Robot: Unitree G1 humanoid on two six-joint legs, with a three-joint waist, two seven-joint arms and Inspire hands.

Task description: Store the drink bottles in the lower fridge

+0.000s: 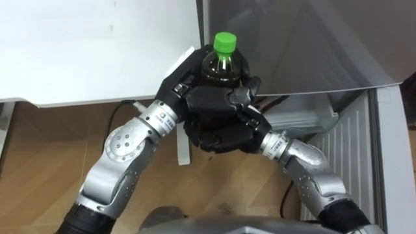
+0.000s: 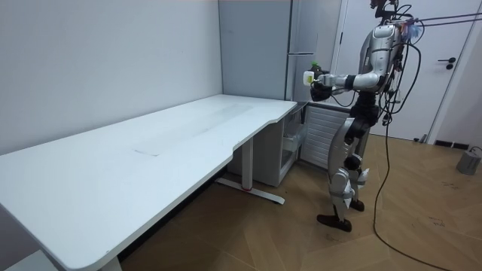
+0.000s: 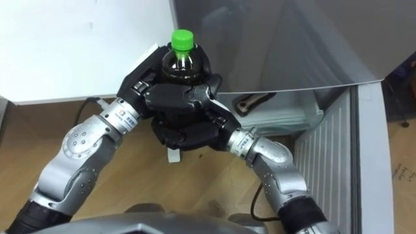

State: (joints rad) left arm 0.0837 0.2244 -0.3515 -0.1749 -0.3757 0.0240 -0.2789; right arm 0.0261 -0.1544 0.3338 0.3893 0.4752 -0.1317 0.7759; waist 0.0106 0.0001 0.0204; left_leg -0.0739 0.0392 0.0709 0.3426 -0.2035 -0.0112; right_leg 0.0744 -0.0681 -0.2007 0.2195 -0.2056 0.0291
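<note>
A dark drink bottle point(image 1: 223, 64) with a green cap point(image 1: 225, 41) stands upright in front of my chest, held in both hands. My left hand point(image 1: 178, 77) curls around it from behind and the left. My right hand point(image 1: 221, 120) wraps over its front and lower body. In the right eye view the bottle point(image 3: 184, 60) rises out of the left hand point(image 3: 144, 79) and the right hand point(image 3: 188, 117). The room view shows me standing before the grey fridge point(image 2: 297, 53), the bottle point(image 2: 310, 75) held out toward it. The lower fridge door point(image 1: 364, 156) hangs open at the right.
A long white desk point(image 2: 151, 158) runs along the wall to my left, and its corner point(image 1: 97, 52) is close to my hands. The upper fridge door point(image 1: 292, 45) is shut. Wooden floor lies below, with a white desk leg point(image 1: 182, 153) near the fridge.
</note>
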